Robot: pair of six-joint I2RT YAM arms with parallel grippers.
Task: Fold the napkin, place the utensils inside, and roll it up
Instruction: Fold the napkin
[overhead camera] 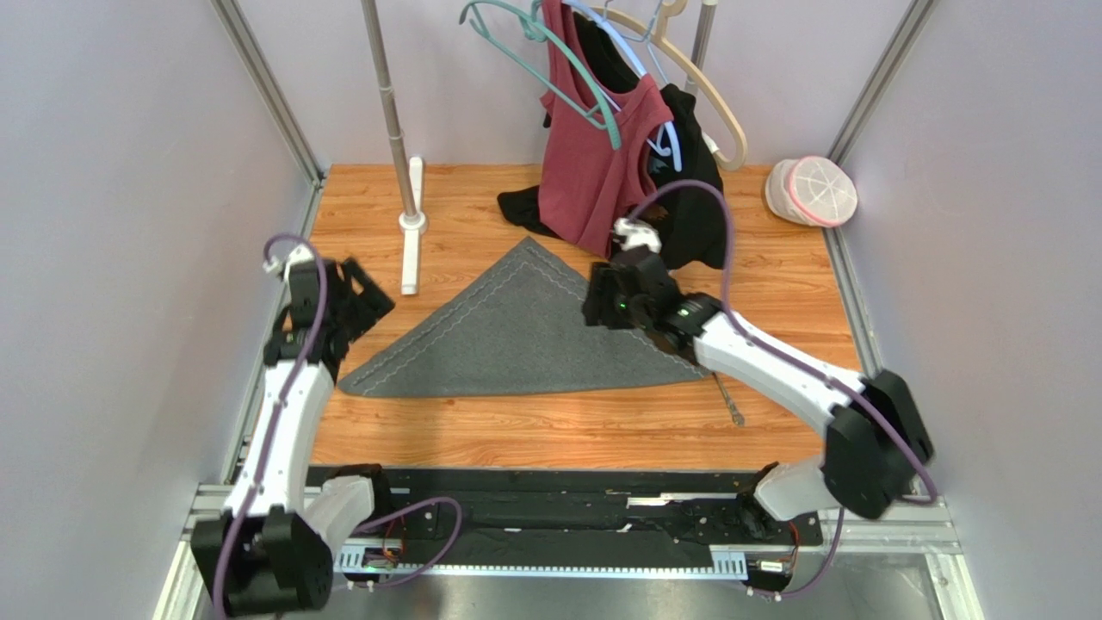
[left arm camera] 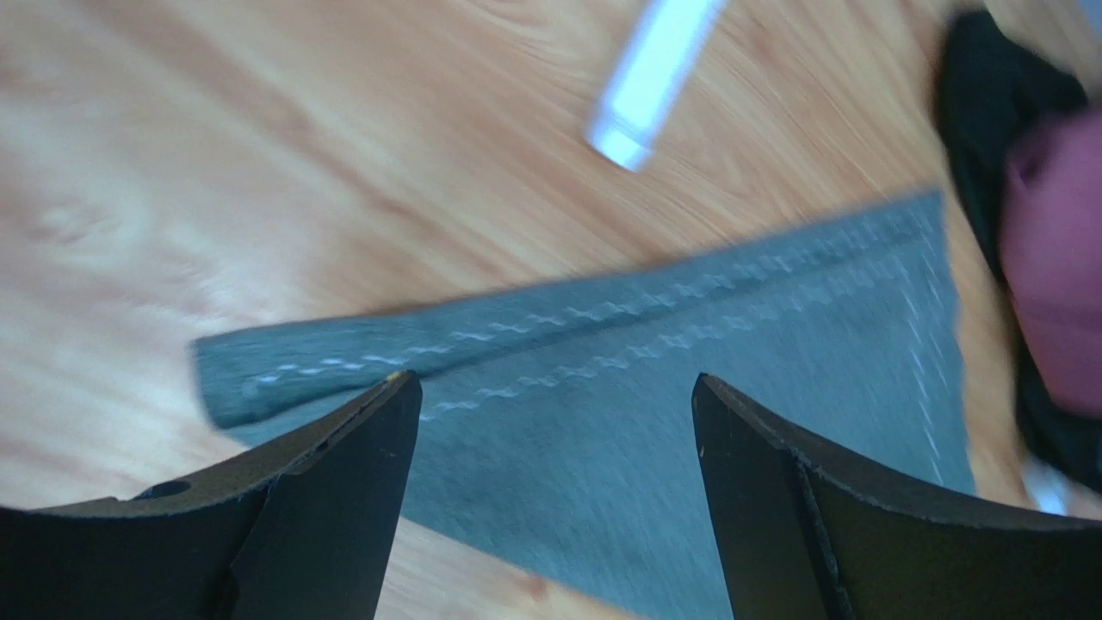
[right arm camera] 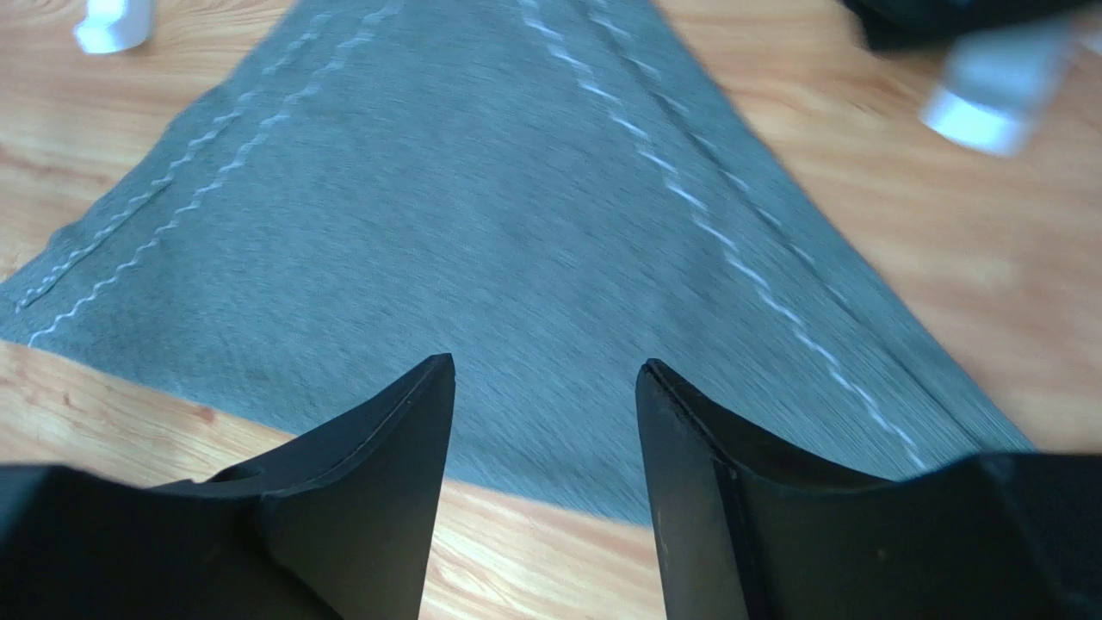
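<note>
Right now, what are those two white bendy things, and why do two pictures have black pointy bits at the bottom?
Those are two robot arms. One picture looks down on them from above. The other two come from little cameras on the arms' wrists, and the black points are each gripper's own fingers. The left gripper and the right gripper are both open and hold nothing. On the wooden table lies a grey napkin, folded into a triangle. The thin thing beside the right arm looks like a spoon. Clothes hang at the back.
</note>
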